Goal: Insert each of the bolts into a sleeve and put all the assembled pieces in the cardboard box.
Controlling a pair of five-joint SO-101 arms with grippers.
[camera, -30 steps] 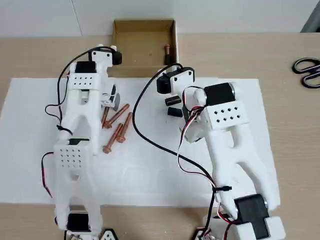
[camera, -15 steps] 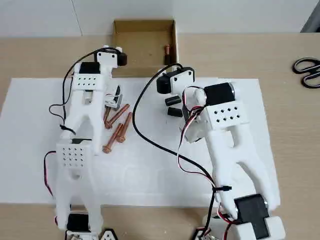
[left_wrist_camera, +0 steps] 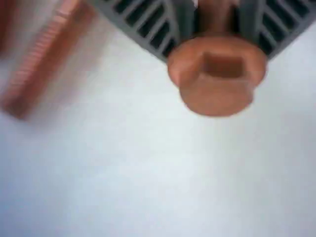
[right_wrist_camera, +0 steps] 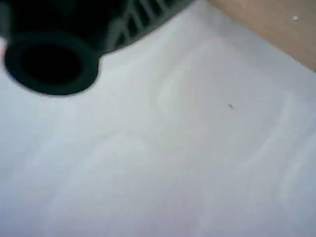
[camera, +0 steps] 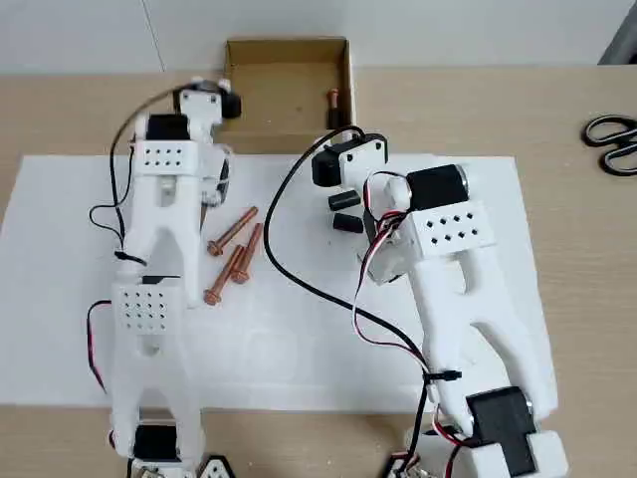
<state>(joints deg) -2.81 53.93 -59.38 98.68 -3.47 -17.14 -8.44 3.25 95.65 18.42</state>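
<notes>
- We see the left gripper [left_wrist_camera: 217, 19] pinching a copper bolt [left_wrist_camera: 217, 74] by its shank, head clear of the jaws; three loose bolts [camera: 231, 231] lie on the white sheet [camera: 299, 349] just beside them
- A black sleeve [right_wrist_camera: 49, 61] sits at the tip of the right gripper [right_wrist_camera: 106, 29]; whether that grip is closed we cannot tell
- The cardboard box [camera: 269, 100] stands beyond both jaws, one copper piece [camera: 332, 99] inside

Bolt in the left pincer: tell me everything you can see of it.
The bolt looks like copper-coloured metal. Its hex head, standing out from a wide round flange, faces the wrist camera; the shank runs back between the grey ribbed fingers of the left pincer, shut on it. It is over the white sheet; contact cannot be told. A second bolt lies nearby, not touching.
</notes>
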